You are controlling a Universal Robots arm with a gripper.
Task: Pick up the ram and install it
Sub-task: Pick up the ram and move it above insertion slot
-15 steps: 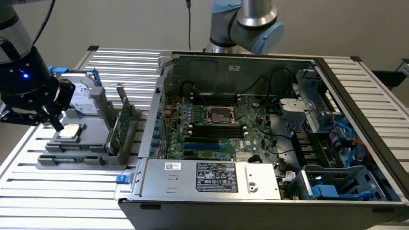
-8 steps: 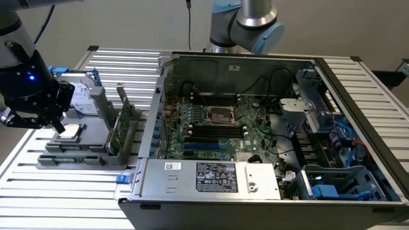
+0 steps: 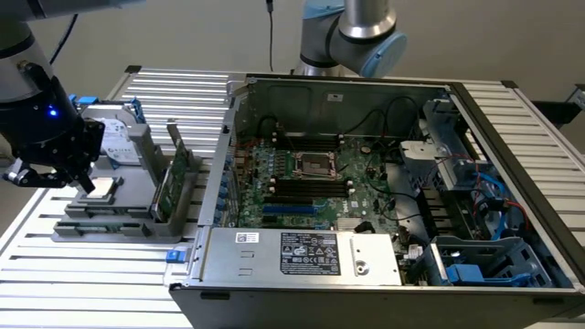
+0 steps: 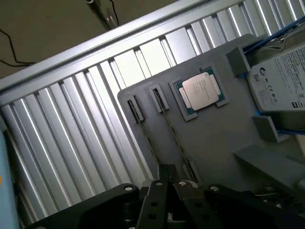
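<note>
Looking along the grey holder [image 4: 214, 138], we find the ram [image 4: 174, 136] standing on its long edge in a narrow slot. It shows as one thin dark line, with a small grey clip at each end. A second stick [image 4: 145, 136] stands just beside it in the same way, and the two run parallel. The processor [image 4: 200, 90] lies flat on the ram's other side, with the hard drive [image 4: 281, 81] beyond it.

The claw [image 4: 169, 183] hangs over the near ends of the two sticks with its fingers drawn together. Nothing is pinched between them, and they meet neither stick.

In the exterior view the claw [image 3: 84, 179] sits low over the holder [image 3: 109, 229], which lies on the slatted desk [image 3: 82, 274] close to its edge at the exterior view's left. An expansion card [image 3: 178, 178] stands upright at the holder's side, towards the open computer case [image 3: 274, 253], and the case wall rises just beyond it. Bare slats run between the holder and the desk's near edge. Inside the case, the dark memory slots [image 3: 311, 185] lie beside the processor socket [image 3: 311, 163], with cables looping near them.
</note>
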